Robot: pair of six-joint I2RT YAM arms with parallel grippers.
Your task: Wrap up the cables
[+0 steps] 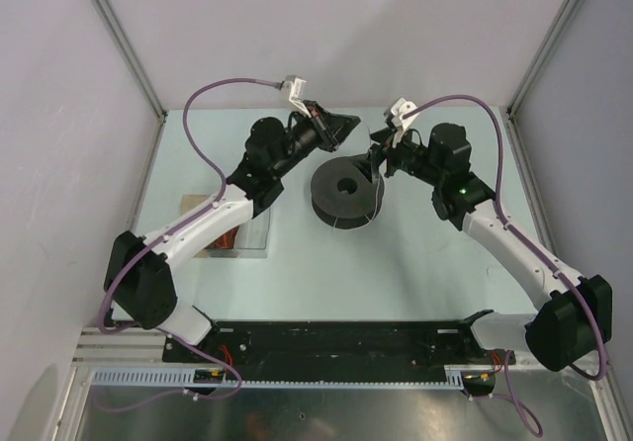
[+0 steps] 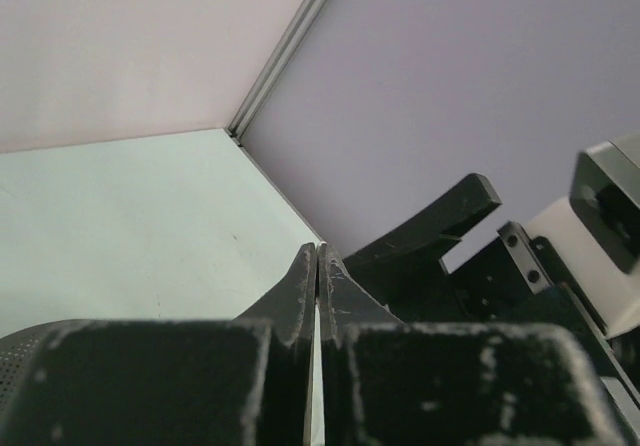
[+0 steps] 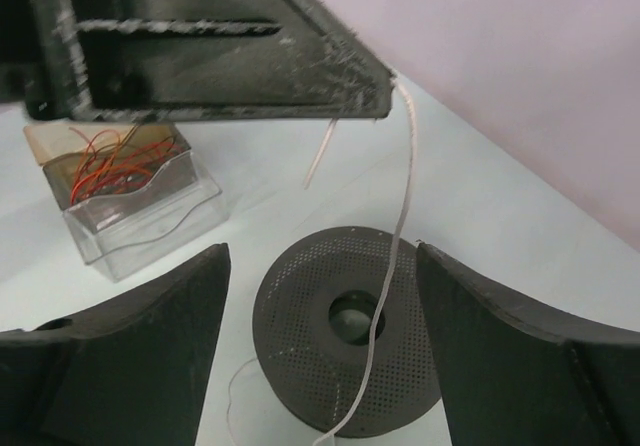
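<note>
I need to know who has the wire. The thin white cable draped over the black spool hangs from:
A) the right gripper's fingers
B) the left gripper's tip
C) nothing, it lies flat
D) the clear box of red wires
B: the cable runs up from the spool to the tip of the shut left gripper; the right gripper stands open, gripping nothing.

Your pale green table (image 1: 415, 263) carries a black perforated spool (image 1: 346, 196) lying flat near its middle, with a thin white cable (image 3: 400, 226) trailing onto the surface beside it. Left of it sits a clear box (image 1: 237, 238) of red wires (image 3: 115, 161).
</note>
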